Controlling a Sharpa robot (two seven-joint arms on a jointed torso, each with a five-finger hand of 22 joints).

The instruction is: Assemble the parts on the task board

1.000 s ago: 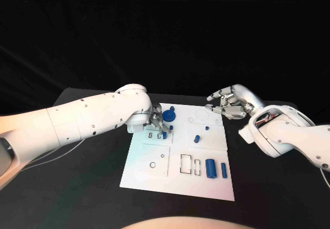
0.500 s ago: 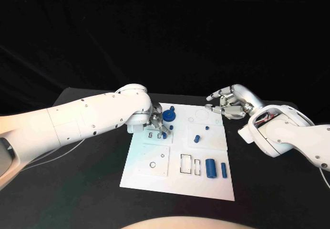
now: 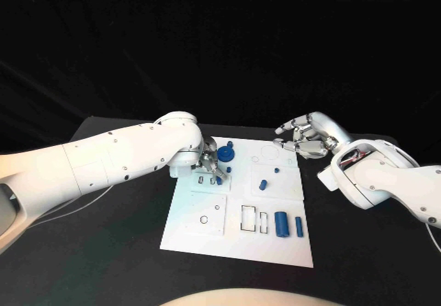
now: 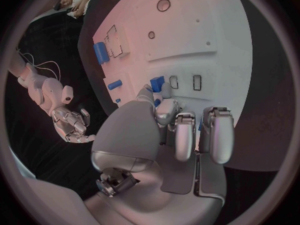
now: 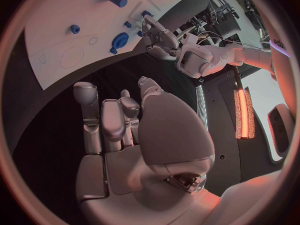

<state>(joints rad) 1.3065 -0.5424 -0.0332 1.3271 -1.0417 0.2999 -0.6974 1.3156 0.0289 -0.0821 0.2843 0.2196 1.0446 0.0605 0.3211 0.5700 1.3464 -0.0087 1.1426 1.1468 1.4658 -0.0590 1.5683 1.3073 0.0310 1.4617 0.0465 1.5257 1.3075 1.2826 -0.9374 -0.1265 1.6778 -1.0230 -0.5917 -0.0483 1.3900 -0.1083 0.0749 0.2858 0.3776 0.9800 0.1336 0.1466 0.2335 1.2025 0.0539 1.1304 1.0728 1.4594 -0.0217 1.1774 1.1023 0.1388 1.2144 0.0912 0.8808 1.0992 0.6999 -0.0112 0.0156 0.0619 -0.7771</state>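
The left robot hand (image 3: 209,163) pinches a small blue part (image 3: 220,180) over the slots at the far left of the task board (image 3: 197,239). The right robot hand (image 3: 303,139) hovers off the board's far right corner, fingers curled in, holding nothing.

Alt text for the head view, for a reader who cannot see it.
The left hand works at a small blue part at the far left of the white task board. The right hand hovers off the board's far right corner, fingers curled, holding nothing. More blue parts lie on the board.
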